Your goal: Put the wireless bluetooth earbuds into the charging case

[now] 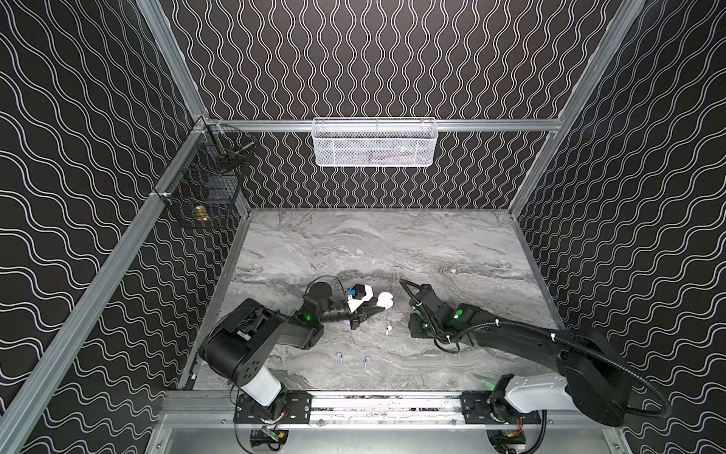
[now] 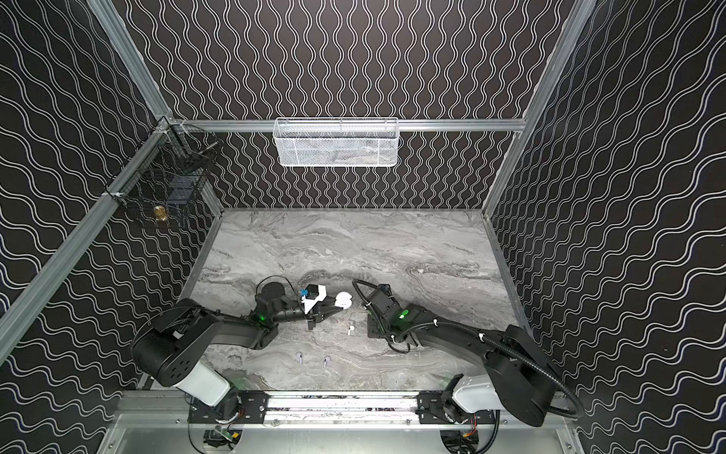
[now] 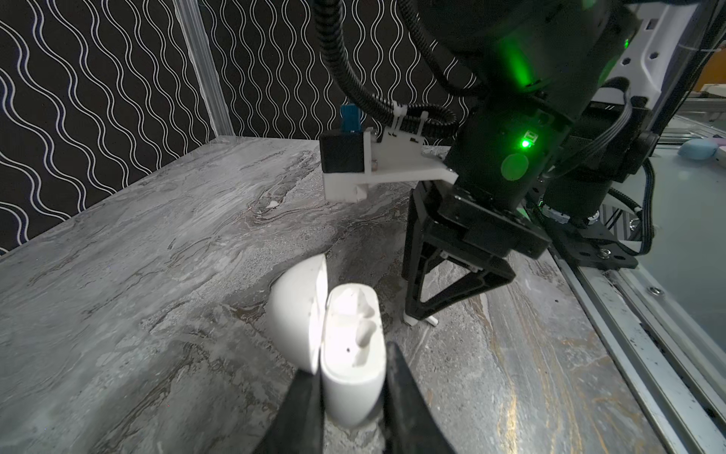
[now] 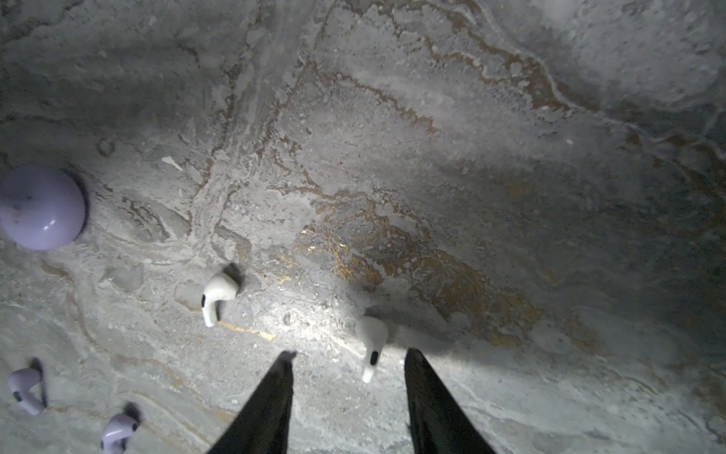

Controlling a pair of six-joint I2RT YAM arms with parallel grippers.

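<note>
Three walls (image 1: 373,59) of black panel, lined with thin white waves and framed in aluminium rail, box in your desk (image 1: 393,243). The desk is a flat matt slab printed like grey marble, with darker veins and, under the wrist lamps, rusty gold streaks. A white mesh basket (image 1: 374,143) hangs on the back rail, and a black wire basket (image 1: 208,184) hangs in the far left corner.

Take the white case (image 1: 385,300), near the middle of the desk, as your marker. It is smooth, glossy and rounded like a pebble. Its domed lid (image 3: 298,314) is swung open beside the body, and the moulded sockets show. Your left claw (image 3: 349,393) is clenched on that body, one black tapered finger on each side.

Right of the case in both top views, your right claw (image 4: 349,353) points down at the desk, released. One white earbud (image 4: 371,342) lies between its spread fingers, and neither finger visibly touches it. A second white earbud (image 4: 218,293) lies just in front of the case, toward the front rail. Two lavender earbuds (image 1: 339,357) (image 1: 366,360) lie side by side further front of the case.

All four are tiny and glossy, bulb-headed with short stems. A lavender case (image 4: 41,206), round and shiny, sits front-left of the white case, mostly under the left arm (image 1: 275,326) in the top views.
</note>
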